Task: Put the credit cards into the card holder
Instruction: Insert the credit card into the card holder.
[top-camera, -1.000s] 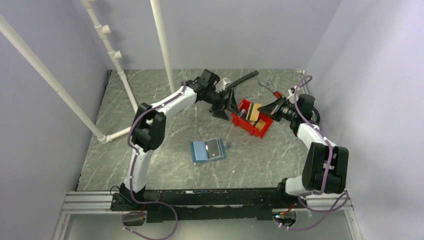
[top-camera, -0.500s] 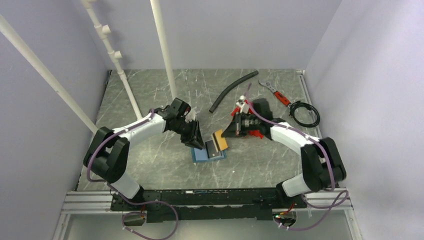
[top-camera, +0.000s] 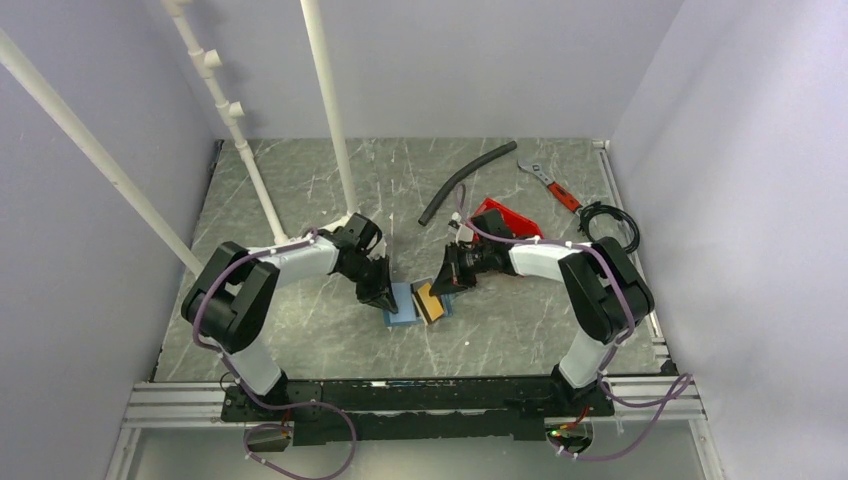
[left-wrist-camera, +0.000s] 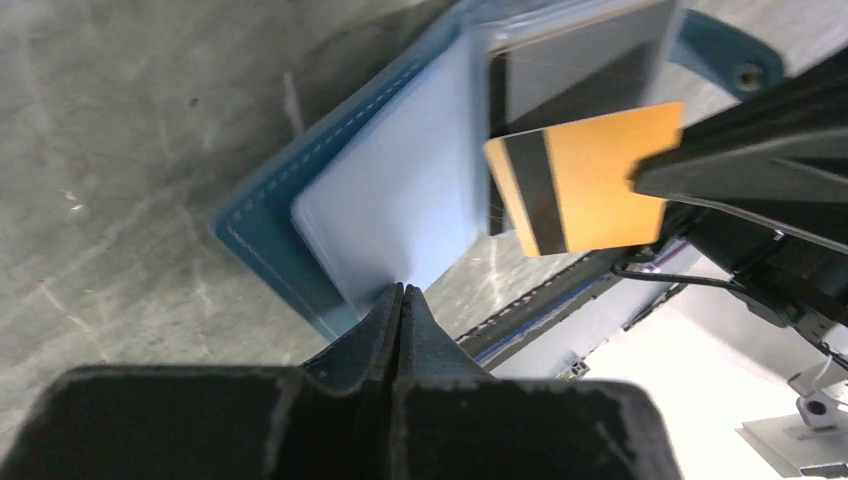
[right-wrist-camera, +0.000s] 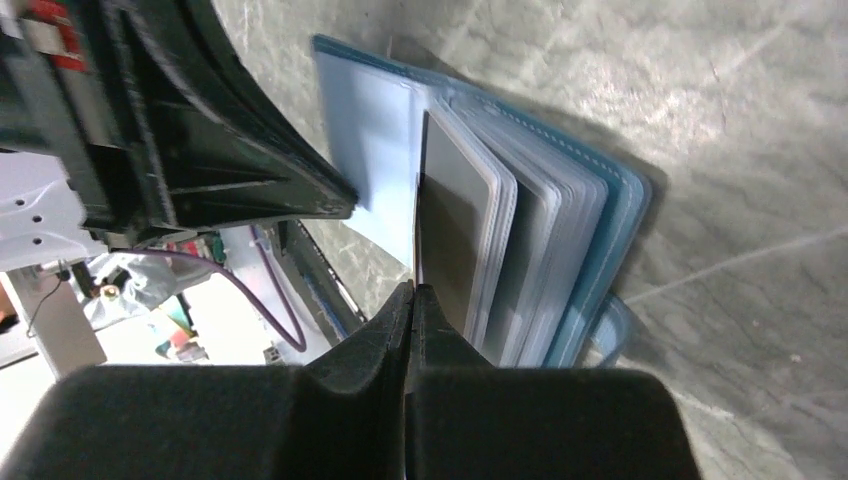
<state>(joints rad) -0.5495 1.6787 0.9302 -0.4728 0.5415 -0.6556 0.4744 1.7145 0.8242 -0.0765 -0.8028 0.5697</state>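
Sitting behind on the grey worktop (top-camera: 300, 200): red bin (top-camera: 496, 212), black hose (top-camera: 465, 181). Open card holder (top-camera: 402, 308) lies mid-worktop; left fingers (top-camera: 386, 297) clenched, tips touching its pale page; right fingers (top-camera: 447, 284) grasping the tan credit card (top-camera: 430, 301) over its right half.

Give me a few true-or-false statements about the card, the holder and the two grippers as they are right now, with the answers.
1. The right gripper is shut on a tan card. True.
2. The holder lies closed. False: it is open, with its leaves fanned.
3. The tan card sits fully in a pocket. False: its striped face is out in the open over the holder.
4. The left gripper is shut at the edge of the holder's pale leaf. True.
5. The hose lies in the red bin. False: it lies on the table, beside the bin.
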